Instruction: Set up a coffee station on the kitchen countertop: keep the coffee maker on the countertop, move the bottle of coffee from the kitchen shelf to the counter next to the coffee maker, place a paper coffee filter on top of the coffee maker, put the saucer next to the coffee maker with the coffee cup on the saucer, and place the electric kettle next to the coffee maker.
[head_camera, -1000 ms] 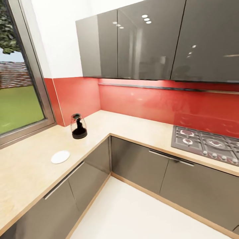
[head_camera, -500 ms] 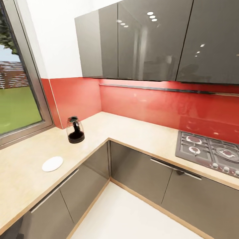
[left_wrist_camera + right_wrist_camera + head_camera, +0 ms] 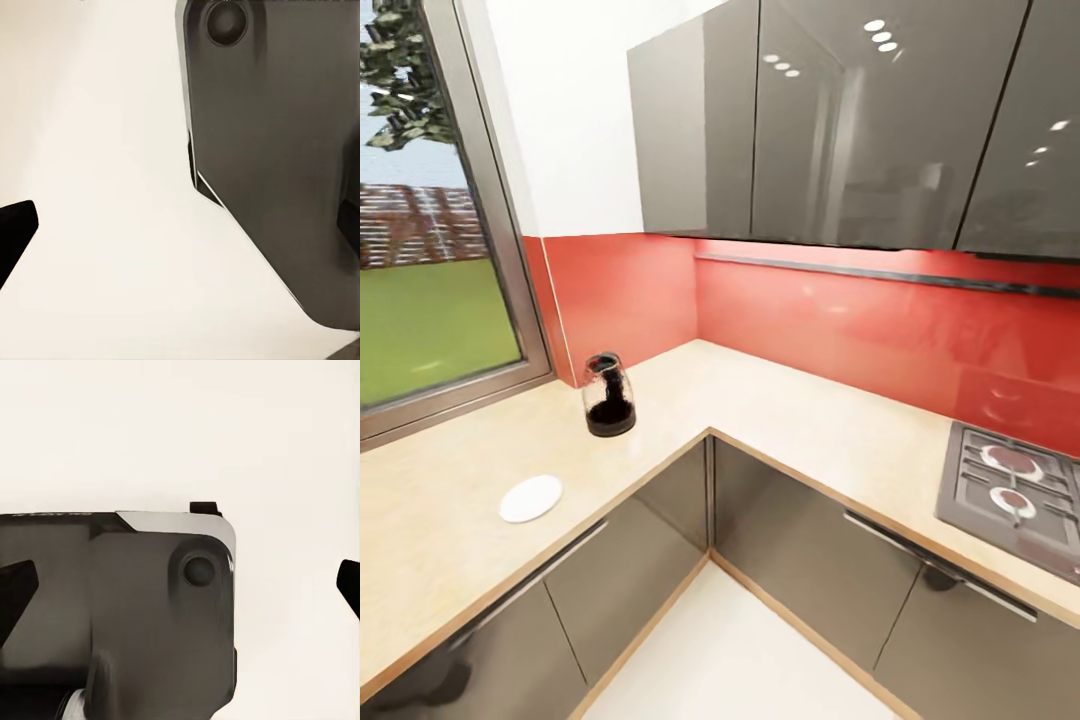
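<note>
On the L-shaped beige countertop (image 3: pixel 780 410), a small glass coffee maker (image 3: pixel 608 395) with a dark base and black top stands near the inner corner, to the right of the window. A flat white round saucer (image 3: pixel 530 498) lies on the counter nearer to me, apart from the coffee maker. My left gripper (image 3: pixel 180 225) hangs over pale floor beside the robot's dark base (image 3: pixel 277 150), its dark fingertips (image 3: pixel 15 232) far apart and nothing between them. My right gripper (image 3: pixel 180 585) is open the same way, with fingertips (image 3: pixel 15 589) at the picture's edges.
A gas hob (image 3: pixel 1015 495) is set into the counter at the right. Glossy grey wall cabinets (image 3: pixel 830 120) hang above a red backsplash (image 3: pixel 840 320). Grey base cabinets (image 3: pixel 810 560) line the corner around the white floor (image 3: pixel 730 650). A window (image 3: pixel 430 260) is on the left.
The whole head picture has shifted, so the camera moved: the hob now sits further toward the right edge. The coffee maker and saucer keep their places on the counter.
</note>
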{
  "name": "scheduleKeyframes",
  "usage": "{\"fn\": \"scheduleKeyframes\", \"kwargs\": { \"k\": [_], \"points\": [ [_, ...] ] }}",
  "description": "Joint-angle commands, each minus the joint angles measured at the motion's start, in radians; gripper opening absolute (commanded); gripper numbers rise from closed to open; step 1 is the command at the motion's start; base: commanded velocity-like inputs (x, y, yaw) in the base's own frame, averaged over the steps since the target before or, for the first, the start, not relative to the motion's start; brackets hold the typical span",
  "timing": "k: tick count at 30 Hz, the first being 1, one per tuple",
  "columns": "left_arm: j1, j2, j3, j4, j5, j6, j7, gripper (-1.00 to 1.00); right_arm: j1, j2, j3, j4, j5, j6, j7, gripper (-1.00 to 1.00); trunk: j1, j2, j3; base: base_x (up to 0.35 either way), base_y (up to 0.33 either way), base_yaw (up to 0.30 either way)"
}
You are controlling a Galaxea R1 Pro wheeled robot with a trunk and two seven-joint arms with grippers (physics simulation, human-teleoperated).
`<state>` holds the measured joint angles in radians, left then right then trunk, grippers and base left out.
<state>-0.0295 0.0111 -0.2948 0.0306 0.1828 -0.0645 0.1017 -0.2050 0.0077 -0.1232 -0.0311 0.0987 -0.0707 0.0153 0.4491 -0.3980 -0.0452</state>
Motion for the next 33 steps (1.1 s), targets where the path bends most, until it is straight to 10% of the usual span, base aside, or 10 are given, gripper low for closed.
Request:
{"fn": "scheduleKeyframes", "kwargs": {
  "k": [1, 33],
  "points": [
    [-0.002, 0.000, -0.008, 0.003, 0.009, -0.006, 0.001, 1.00, -0.001, 0.000, -0.009, 0.000, 0.010, -0.003, 0.002, 1.00, 0.001, -0.002, -0.002, 0.220, -0.179, 0.278],
    [-0.003, 0.014, -0.009, 0.008, 0.011, 0.007, 0.087, 1.00, -0.001, 0.000, -0.009, 0.000, 0.010, -0.003, 0.002, 1.00, 0.001, -0.002, -0.002, 0.189, -0.122, 0.279]
  ]
}}
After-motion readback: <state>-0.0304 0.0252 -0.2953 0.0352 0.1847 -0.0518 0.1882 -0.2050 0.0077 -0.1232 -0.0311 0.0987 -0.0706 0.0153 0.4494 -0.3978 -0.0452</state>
